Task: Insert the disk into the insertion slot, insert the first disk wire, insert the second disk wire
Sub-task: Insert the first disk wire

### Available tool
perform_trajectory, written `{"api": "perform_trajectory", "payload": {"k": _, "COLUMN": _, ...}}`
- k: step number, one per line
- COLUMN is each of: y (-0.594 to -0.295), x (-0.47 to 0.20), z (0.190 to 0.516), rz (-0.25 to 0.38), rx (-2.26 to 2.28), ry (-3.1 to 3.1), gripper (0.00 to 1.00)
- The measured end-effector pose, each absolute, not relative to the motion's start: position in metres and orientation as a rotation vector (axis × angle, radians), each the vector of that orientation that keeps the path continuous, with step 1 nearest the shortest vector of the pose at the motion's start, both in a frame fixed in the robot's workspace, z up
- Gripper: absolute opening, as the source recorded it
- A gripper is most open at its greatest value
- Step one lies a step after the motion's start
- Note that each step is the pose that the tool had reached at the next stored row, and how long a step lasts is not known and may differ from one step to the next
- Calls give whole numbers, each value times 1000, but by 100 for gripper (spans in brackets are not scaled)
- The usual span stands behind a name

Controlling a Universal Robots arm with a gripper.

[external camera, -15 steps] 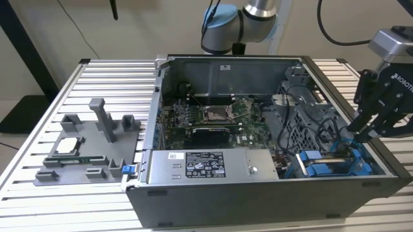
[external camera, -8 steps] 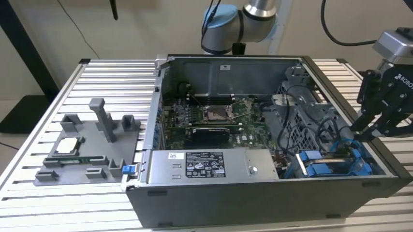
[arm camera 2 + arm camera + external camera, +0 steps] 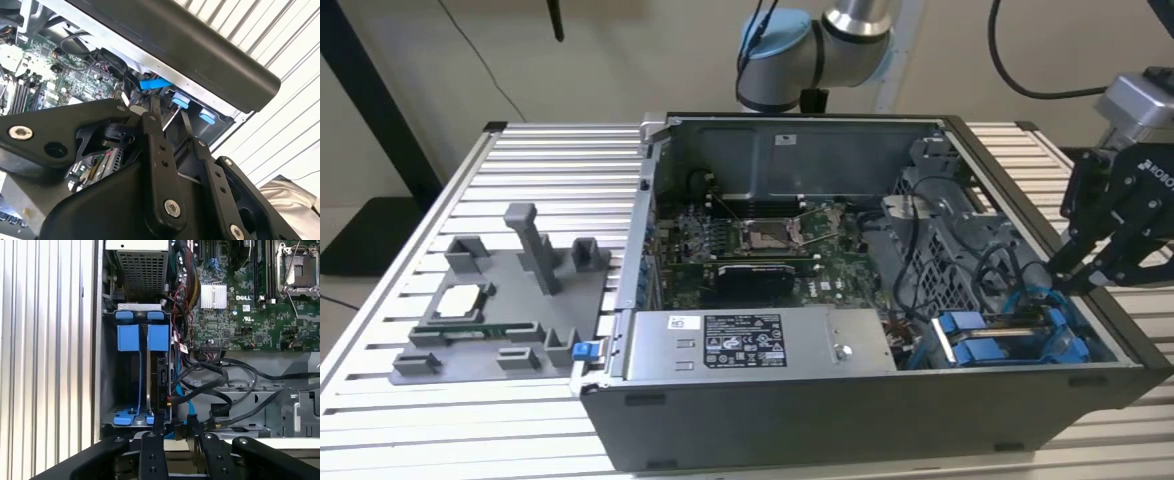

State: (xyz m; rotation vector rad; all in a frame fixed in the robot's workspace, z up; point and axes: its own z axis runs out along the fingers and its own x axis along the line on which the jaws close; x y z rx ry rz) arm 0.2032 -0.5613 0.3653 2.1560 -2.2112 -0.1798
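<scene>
The disk (image 3: 161,380) stands on edge in its bright blue carrier in the insertion slot of the drive bay. In the exterior view the disk (image 3: 1007,328) sits at the open case's front corner, on the exterior view's right. My gripper (image 3: 175,422) hovers just behind the disk's rear edge. Its fingers (image 3: 159,427) stand a little apart with a blue piece between them, which looks like the end of the blue disk wire (image 3: 179,390) that curves along the disk. The gripper (image 3: 1054,275) reaches over the case's wall, and in the second wrist view the gripper (image 3: 170,107) points at the bay's blue tabs.
A labelled grey power-supply box (image 3: 747,340) lies along the case's front. The motherboard (image 3: 761,240) fills the middle, and black cables (image 3: 225,385) loop beside the bay. A second blue carrier (image 3: 127,337) sits next to the disk. A grey fixture (image 3: 507,300) with parts lies on the slatted table.
</scene>
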Motion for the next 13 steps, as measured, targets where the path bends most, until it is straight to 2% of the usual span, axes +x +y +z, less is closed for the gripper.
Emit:
{"api": "perform_trajectory", "payload": {"k": 4, "y": -561, "x": 206, "z": 363, "rz": -201, "rx": 2163, "ry": -2216, "gripper": 100}}
{"api": "perform_trajectory", "payload": {"k": 9, "y": -566, "x": 207, "z": 363, "rz": -266, "rx": 2185, "ry": -2233, "gripper": 100}}
{"api": "perform_trajectory", "payload": {"k": 13, "y": -572, "x": 208, "z": 362, "rz": -278, "rx": 2188, "ry": -2235, "gripper": 100}}
